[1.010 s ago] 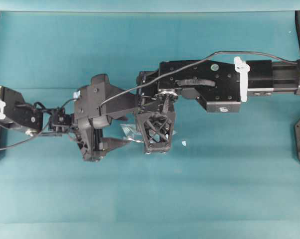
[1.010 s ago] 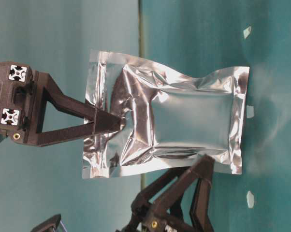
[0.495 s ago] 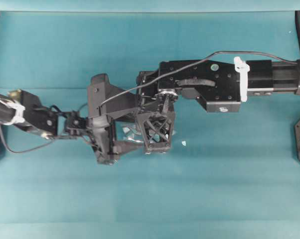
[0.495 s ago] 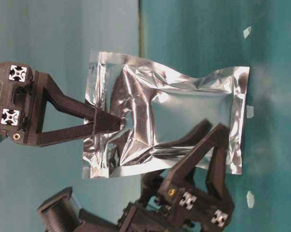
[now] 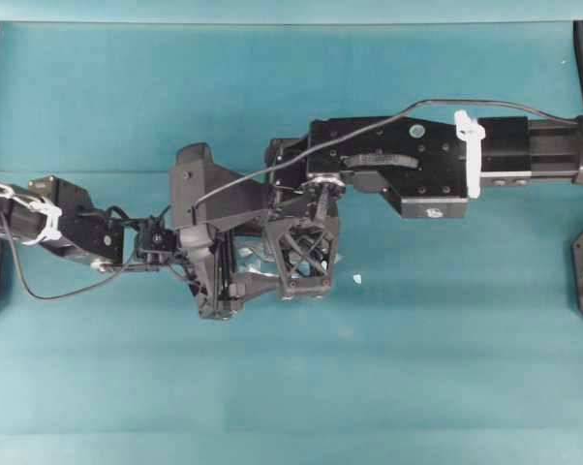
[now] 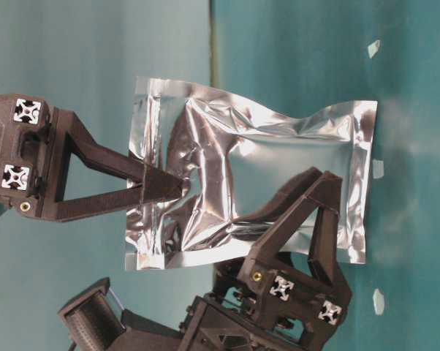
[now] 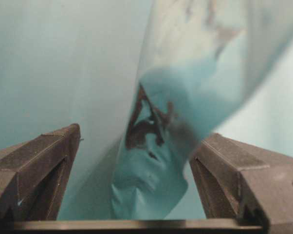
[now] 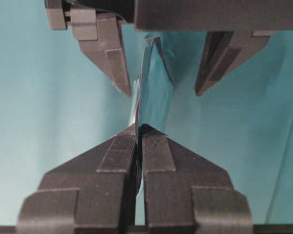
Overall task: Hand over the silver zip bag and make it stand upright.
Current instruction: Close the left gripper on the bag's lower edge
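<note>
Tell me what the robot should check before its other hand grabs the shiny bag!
1. Right hand shut on the shiny, crinkled silver foil zip bag: ok, both fingers pinch its edge.
2. Left hand open wide enough: ok, its fingers stand apart.
3. Bag between the left hand's fingers: ok, the foil hangs in the gap.
4. Left hand's fingers not yet squeezing the foil: ok, space shows on both sides.
5. Bag off the teal table: cannot tell.
6. Bag flat, not folded over: ok, only crinkled.
</note>
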